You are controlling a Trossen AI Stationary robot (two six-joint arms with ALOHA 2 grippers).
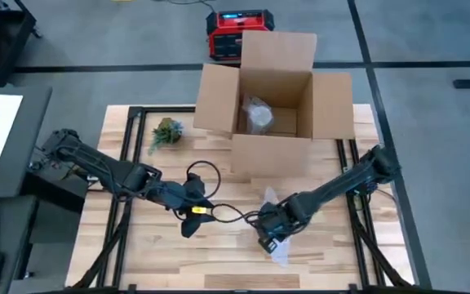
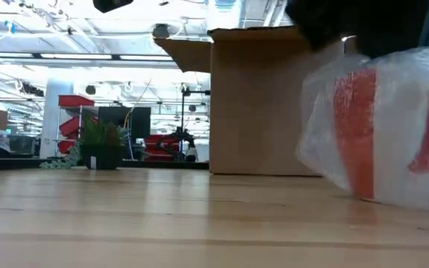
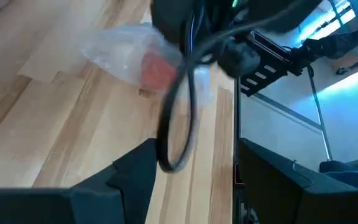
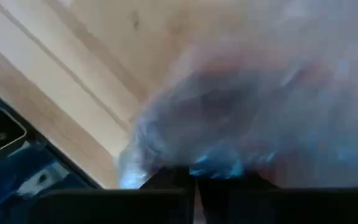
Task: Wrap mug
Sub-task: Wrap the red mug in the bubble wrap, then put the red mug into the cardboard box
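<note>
At about five o'clock on the bench [image 1: 137, 245], the mug [image 2: 382, 134], red and white and bundled in clear bubble wrap [image 1: 277, 245], lies under the right claw [image 1: 269, 233], whose fingers are pressed together on a fold of the film. The left claw [image 1: 194, 214] hovers near seven o'clock, fingers apart and empty, pointing toward the bundle. By my reading the wrap is already around the mug and the step in hand is tightening or tucking the loose ends; the next move likely calls for the left claw to pin or fold the free flap while the right one holds. An open box [image 1: 272, 106] stands at twelve o'clock with another wrapped bundle [image 1: 258, 116] inside, and a small plant [image 1: 166, 131] sits near ten o'clock, well apart. A looping cable [image 3: 179, 112] hangs between the claws and could snag.
</note>
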